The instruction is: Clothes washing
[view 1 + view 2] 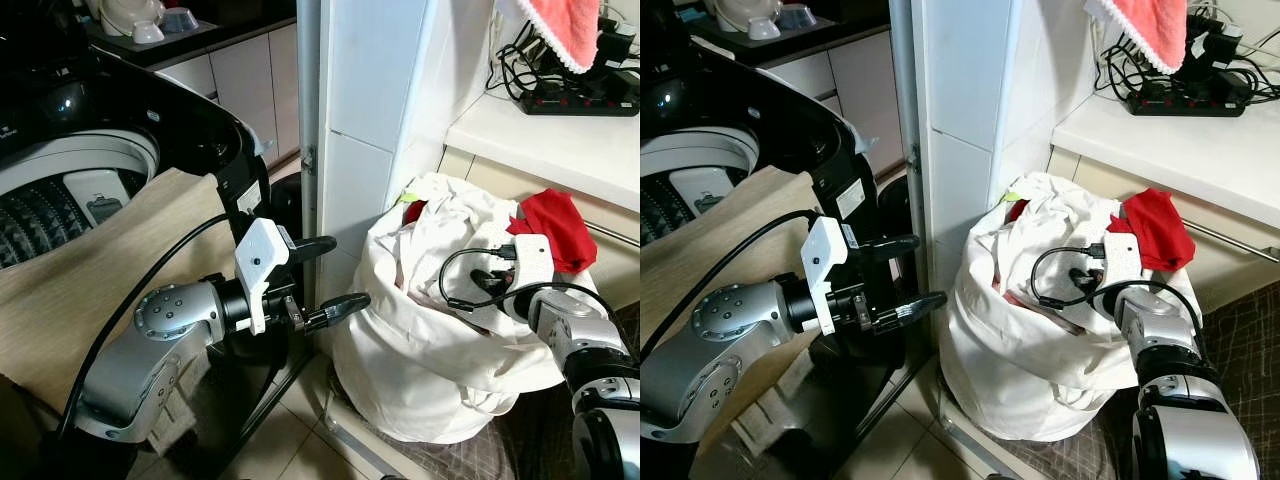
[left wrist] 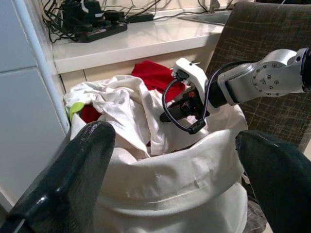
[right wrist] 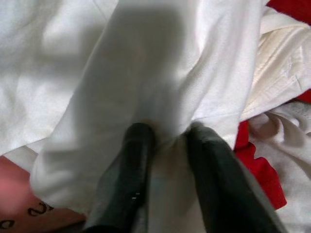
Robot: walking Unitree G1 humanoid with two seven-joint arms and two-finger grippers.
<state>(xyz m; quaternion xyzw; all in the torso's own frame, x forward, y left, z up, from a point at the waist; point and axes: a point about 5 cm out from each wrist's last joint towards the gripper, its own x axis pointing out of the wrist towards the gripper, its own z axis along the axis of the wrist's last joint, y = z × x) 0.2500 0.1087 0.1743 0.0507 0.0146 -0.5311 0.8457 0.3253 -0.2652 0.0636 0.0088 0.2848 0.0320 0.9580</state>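
Now our right gripper (image 3: 167, 141) pinches a soft, light white cotton garment (image 3: 160, 73) in the white laundry bag (image 1: 420, 380), best gathered by a bunched fold, while our left gripper (image 1: 325, 272) waits spread.

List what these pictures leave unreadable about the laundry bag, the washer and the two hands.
- Laundry bag: lower contents hidden by its own white cloth wall; the bottom is cut off in the left wrist view.
- Washer drum: cut by the left edge, partly covered by a beige board.
- Right hand: pinches white cloth; which garment is unclear.
- Left hand: open beside the bag.
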